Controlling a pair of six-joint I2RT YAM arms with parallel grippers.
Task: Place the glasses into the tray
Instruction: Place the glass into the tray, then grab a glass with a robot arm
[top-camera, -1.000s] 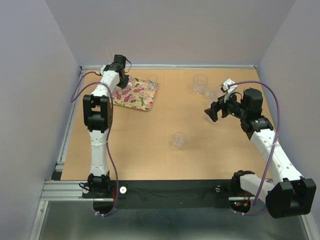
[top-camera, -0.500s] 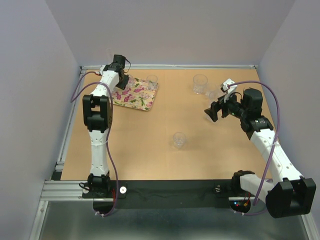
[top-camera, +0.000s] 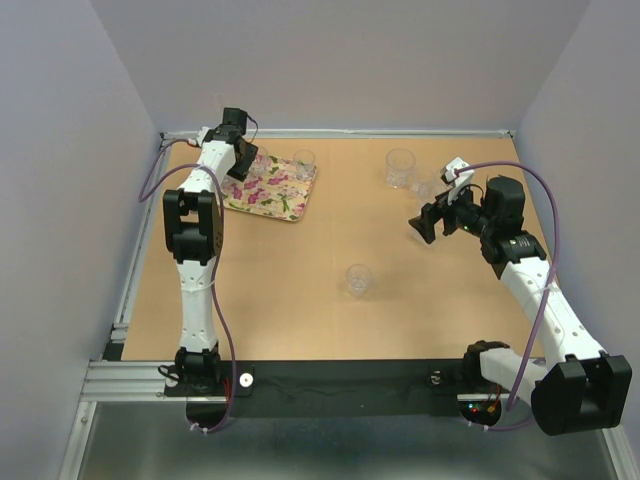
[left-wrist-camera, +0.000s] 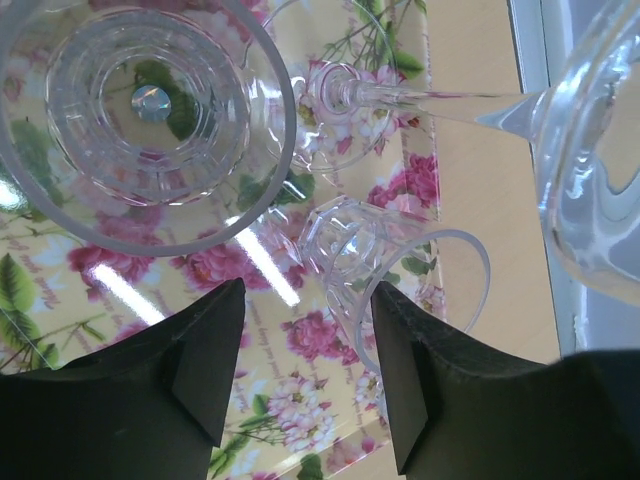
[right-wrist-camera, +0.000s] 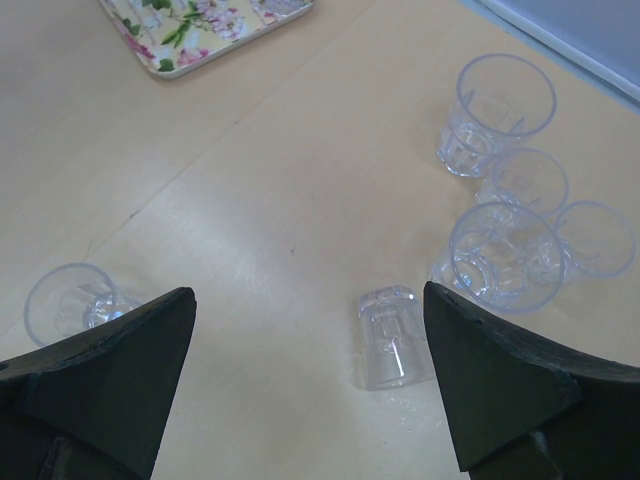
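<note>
There was one floral tray (top-camera: 278, 198). Off the tray were six clear tumblers (right-wrist-camera: 497, 100), one toppled tumbler (right-wrist-camera: 390, 335) among them. At the tray were three more: a ribbed tumbler (left-wrist-camera: 150, 110), a small upright tumbler (left-wrist-camera: 365, 255), a stemmed glass (left-wrist-camera: 590, 160).

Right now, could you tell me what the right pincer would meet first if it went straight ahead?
Probably the small glass lying on its side, just ahead of the right pincer; depth is unclear.

left claw (left-wrist-camera: 305, 300) jaws apart, pointing down; right claw (right-wrist-camera: 308, 295) spread wide
</note>
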